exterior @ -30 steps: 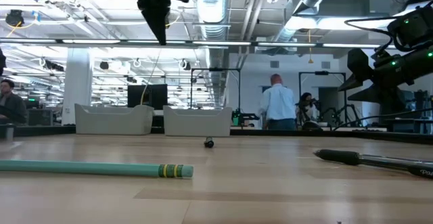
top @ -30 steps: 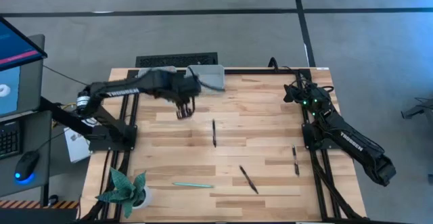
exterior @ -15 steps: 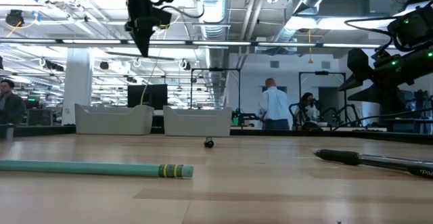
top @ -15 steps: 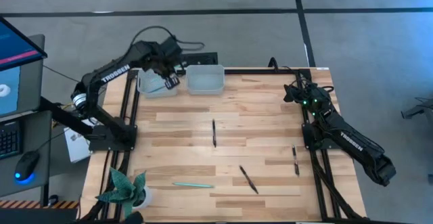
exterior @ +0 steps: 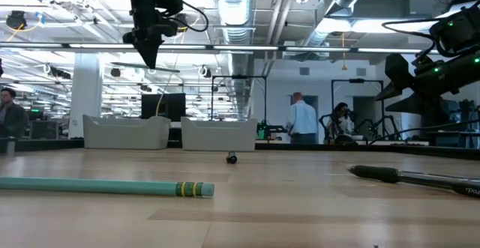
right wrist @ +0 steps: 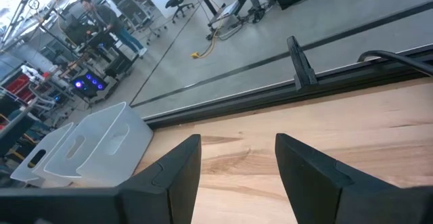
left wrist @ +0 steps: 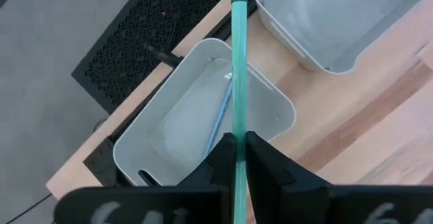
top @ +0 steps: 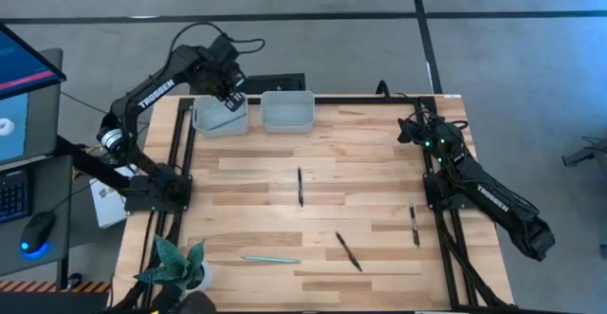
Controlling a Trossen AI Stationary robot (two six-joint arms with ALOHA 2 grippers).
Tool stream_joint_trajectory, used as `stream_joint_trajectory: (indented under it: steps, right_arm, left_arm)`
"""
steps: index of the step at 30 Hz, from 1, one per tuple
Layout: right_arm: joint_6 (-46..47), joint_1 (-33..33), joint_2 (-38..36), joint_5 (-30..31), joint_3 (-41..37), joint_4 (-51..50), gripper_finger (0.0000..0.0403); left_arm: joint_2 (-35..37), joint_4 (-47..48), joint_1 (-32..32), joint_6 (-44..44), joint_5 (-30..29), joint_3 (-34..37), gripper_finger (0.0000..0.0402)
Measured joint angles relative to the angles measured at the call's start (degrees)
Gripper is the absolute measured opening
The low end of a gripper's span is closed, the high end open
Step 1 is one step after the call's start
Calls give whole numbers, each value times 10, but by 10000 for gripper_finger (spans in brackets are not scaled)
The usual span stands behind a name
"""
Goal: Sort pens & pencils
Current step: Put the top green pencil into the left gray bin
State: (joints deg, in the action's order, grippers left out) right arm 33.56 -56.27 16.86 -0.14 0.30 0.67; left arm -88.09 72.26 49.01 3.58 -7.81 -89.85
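Left gripper (left wrist: 235, 158): held above the left bin (top: 220, 117) at the table's (top: 379, 172) far left corner, fingers clamped on a teal pencil (left wrist: 239, 75); a second, light-blue stick (left wrist: 218, 119) is seen lying inside that bin, with the neighbouring bin (top: 287, 111) just beside it. Right gripper (right wrist: 233, 166): parked at the table's right edge, fingers spread apart, nothing held. On the table are found three black pens (centre (top: 300, 186), lower centre (top: 347, 251), right (top: 414, 226)) and one teal pencil (top: 270, 258) near the potted plant (top: 176, 265)
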Motion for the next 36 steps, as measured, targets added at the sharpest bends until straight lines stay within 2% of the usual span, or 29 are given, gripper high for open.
stream_joint_trajectory:
  steps: [4, 9, 16, 27, 36]
  right_arm:
    - [0, 0, 0, 0, 0, 0, 212]
    - [0, 0, 0, 0, 0, 0, 212]
    - [3, 0, 0, 0, 0, 0, 212]
    - [16, 0, 0, 0, 0, 0, 212]
    - [25, 0, 0, 0, 0, 0, 212]
  left_arm:
    - [0, 1, 6, -2, 0, 31, 9]
    - [-1, -7, 9, -1, -10, 101, 9]
    - [-1, -101, 10, 2, -14, 192, 9]
    - [-1, -184, 10, -37, -47, 263, 9]
    - [-1, -230, 9, -24, -56, 305, 9]
